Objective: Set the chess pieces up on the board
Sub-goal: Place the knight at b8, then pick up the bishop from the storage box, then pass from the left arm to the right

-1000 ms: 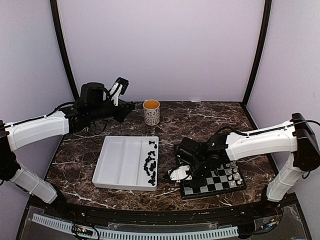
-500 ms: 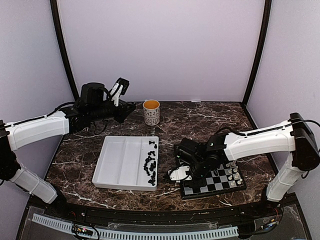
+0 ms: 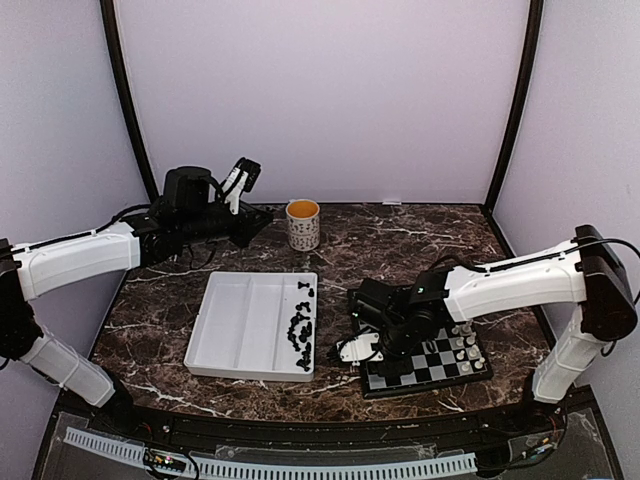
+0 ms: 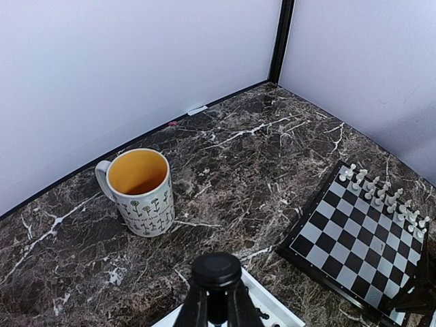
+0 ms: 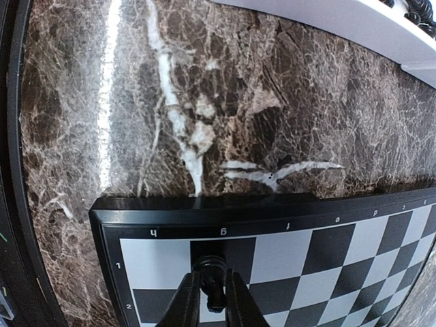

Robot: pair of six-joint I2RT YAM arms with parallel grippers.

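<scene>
The board (image 3: 432, 367) lies at the front right, with white chess pieces (image 3: 462, 345) lined along its right side. My right gripper (image 3: 368, 352) is low over the board's left corner. In the right wrist view its fingers (image 5: 187, 303) closely flank a black chess piece (image 5: 212, 268) standing on a dark edge square; contact is unclear. More black chess pieces (image 3: 300, 330) lie in the white tray (image 3: 240, 325). My left gripper (image 3: 243, 172) is raised at the back left, shut on a black chess piece (image 4: 216, 270) whose round end faces the camera.
A mug (image 3: 303, 224) with an orange inside stands at the back centre, seen in the left wrist view as the mug (image 4: 139, 182) left of the board (image 4: 361, 231). The tray's right rim lies close to the board's left edge. Purple walls enclose the marble table.
The right arm shifted only slightly and its piece now stands on the board square. The left arm has barely moved.
</scene>
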